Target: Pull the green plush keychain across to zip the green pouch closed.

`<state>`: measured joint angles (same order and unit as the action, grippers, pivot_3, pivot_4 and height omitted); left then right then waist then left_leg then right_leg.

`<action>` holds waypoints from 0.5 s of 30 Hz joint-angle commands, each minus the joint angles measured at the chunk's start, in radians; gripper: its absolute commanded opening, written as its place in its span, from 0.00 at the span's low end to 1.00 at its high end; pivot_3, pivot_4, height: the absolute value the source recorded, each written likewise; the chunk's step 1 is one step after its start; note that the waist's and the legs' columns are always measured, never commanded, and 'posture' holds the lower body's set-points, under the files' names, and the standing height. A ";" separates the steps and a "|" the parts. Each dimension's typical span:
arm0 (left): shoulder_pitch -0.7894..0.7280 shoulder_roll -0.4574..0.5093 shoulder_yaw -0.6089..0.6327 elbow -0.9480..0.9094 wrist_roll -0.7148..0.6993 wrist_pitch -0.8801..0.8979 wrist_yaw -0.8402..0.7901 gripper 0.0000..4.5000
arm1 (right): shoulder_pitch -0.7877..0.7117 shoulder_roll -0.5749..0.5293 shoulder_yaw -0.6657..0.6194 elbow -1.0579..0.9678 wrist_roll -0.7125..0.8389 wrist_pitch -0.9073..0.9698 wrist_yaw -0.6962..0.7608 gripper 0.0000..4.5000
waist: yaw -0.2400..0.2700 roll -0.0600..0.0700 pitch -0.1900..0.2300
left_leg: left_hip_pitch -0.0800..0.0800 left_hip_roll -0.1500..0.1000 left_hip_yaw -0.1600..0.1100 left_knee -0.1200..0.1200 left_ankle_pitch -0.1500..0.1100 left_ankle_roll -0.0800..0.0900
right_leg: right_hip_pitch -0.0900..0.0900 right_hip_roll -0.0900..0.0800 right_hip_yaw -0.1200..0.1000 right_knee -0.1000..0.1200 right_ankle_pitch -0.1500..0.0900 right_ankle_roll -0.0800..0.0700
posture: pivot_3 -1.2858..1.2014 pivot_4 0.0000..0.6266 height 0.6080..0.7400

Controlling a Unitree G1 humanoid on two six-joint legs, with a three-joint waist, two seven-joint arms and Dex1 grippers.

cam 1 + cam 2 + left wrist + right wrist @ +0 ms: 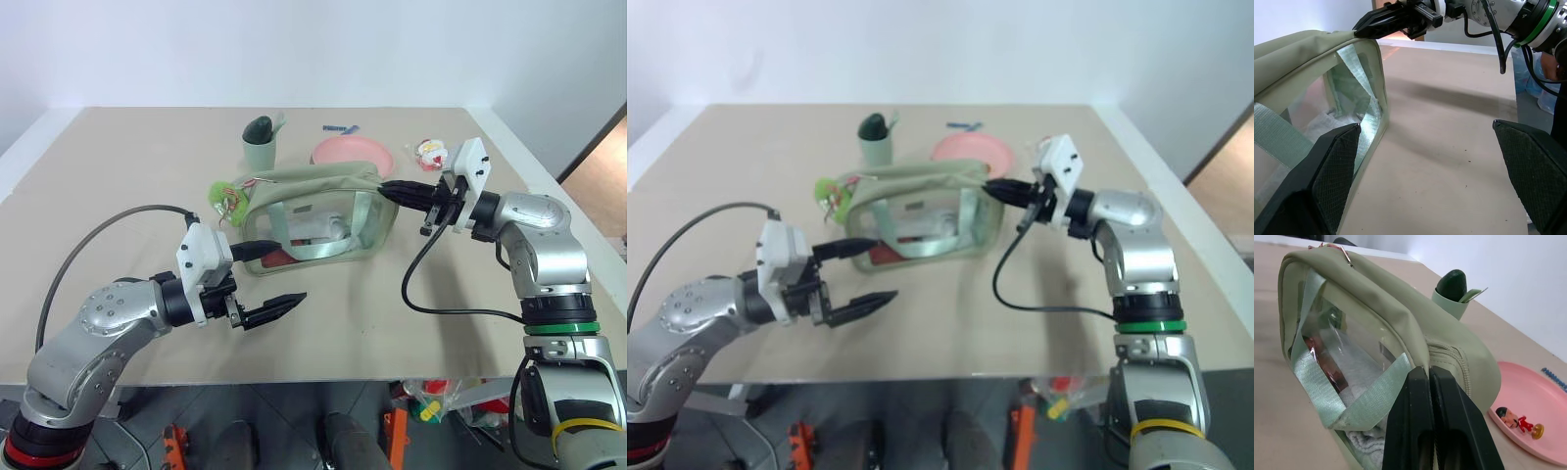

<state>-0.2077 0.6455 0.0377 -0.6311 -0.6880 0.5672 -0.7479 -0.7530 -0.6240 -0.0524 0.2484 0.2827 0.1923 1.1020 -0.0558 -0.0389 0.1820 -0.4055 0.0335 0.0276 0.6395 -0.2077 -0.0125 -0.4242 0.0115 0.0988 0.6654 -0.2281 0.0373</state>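
Right wrist view: my right gripper (1429,377) is clenched at the green pouch (313,211) end.
Left gripper (271,278): released, beside pouch.
Green plush keychain (223,199): far end.
Risk: pouch may slide when I pull.

Behind the clear panel of the pale sage-green fabric pouch (318,220), we cannot identify its red and white contents. The round pink plate (1535,418) runs off the right wrist view's edge.

Two silver-grey metal arms, joint housings dotted with small screws, end in white wrist blocks and black tapered fingers (1337,176) with cross-hatched pads. Black cables loop from each forearm. The right arm's upper segment carries a green ring, a yellow band lower down.
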 commanded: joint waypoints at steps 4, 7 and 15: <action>-0.004 0.000 0.006 -0.021 0.001 -0.008 0.009 1.00 | -0.022 -0.009 -0.022 -0.059 0.054 -0.007 0.021 0.42 | 0.000 0.000 0.000 | 0.000 0.000 0.000 0.000 0.000 0.000 | 0.000 0.000 0.000 0.000 0.000 0.000 | 0.52 0.24 1.00; -0.005 -0.003 -0.001 -0.023 0.005 -0.009 0.010 1.00 | -0.014 -0.027 -0.032 -0.047 0.047 -0.018 0.014 0.49 | 0.000 0.000 0.000 | 0.000 0.000 0.000 0.000 0.000 0.000 | 0.000 0.000 0.000 0.000 0.000 0.000 | 0.52 0.24 1.00; -0.005 -0.002 -0.004 -0.021 0.006 -0.011 0.004 1.00 | 0.009 -0.035 -0.018 0.036 0.012 -0.090 -0.001 0.49 | 0.002 0.000 0.000 | -0.001 -0.001 0.000 0.000 0.000 0.000 | 0.000 0.000 0.000 0.000 0.000 0.000 | 0.52 0.24 1.00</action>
<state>-0.2075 0.6435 0.0341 -0.6314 -0.6833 0.5673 -0.7457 -0.7421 -0.6481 -0.0522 0.2832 0.2931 0.1245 1.1077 -0.0543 -0.0389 0.1821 -0.4063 0.0329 0.0275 0.6394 -0.2078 -0.0125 -0.4245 0.0110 0.0988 0.6651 -0.2283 0.0376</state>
